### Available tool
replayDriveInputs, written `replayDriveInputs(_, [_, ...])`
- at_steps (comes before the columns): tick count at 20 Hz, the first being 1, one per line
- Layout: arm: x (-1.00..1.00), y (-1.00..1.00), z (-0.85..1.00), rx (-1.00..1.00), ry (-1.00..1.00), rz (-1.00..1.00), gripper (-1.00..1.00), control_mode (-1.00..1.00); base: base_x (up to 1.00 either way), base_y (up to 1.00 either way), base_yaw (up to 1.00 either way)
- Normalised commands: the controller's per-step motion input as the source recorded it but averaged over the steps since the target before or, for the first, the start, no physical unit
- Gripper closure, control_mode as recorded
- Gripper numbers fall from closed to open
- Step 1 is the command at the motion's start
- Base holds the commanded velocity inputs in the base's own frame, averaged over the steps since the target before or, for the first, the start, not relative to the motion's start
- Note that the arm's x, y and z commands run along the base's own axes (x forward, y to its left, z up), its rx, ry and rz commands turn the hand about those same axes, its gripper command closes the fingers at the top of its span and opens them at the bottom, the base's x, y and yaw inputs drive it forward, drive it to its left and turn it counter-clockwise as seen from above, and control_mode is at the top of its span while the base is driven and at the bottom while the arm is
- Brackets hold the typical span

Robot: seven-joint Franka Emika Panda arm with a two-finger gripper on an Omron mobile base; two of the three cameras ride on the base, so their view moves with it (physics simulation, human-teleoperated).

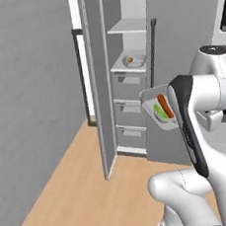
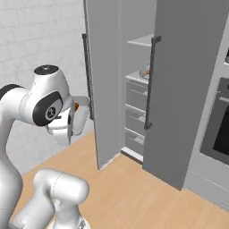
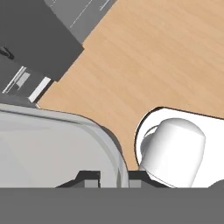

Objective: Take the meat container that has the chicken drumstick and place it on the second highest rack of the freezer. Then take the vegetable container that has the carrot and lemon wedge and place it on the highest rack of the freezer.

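The freezer [image 1: 127, 44] stands open. On its lower flat shelf [image 1: 121, 70] sits the meat container [image 1: 135, 60] with the chicken drumstick [image 1: 130, 60] inside. The highest rack [image 1: 127, 27] above it is bare. The vegetable container [image 1: 157, 114] hangs tilted in the air in front of the freezer's drawers, carrying the carrot [image 1: 165, 106] and the green lemon wedge [image 1: 159, 112]. In the hand view my gripper [image 3: 113, 178] is shut on the container's clear rim [image 3: 114, 153]. My forearm hides the fingers in the left base view.
The freezer's left door [image 1: 100, 86] swings out toward me, and the right door [image 2: 179, 89] with its dark bar handle [image 2: 150, 85] stands beside it. Grey drawers [image 1: 129, 108] fill the lower freezer. An oven [image 2: 219, 129] is on the right. Wooden floor [image 1: 84, 188] lies below.
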Motion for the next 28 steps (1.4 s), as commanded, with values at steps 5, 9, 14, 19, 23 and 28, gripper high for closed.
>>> replayDriveInputs(5, [0.0, 0.0, 0.0, 0.0, 0.0, 0.0, 1.0, 1.0, 0.64, -0.07, -0.38])
replayDriveInputs(9, [0.0, 0.0, 0.0, 0.0, 0.0, 0.0, 1.0, 1.0, 0.72, 0.07, -0.18])
replayDriveInputs(14, [0.0, 0.0, 0.0, 0.0, 0.0, 0.0, 1.0, 1.0, 0.76, 0.55, -0.08])
replayDriveInputs(19, [0.0, 0.0, 0.0, 0.0, 0.0, 0.0, 1.0, 1.0, 0.76, 0.4, -0.1])
replayDriveInputs(23, [0.0, 0.0, 0.0, 0.0, 0.0, 0.0, 1.0, 1.0, 0.66, 0.16, -0.23])
replayDriveInputs(28, [0.0, 0.0, 0.0, 0.0, 0.0, 0.0, 1.0, 1.0, 0.63, 0.33, -0.19])
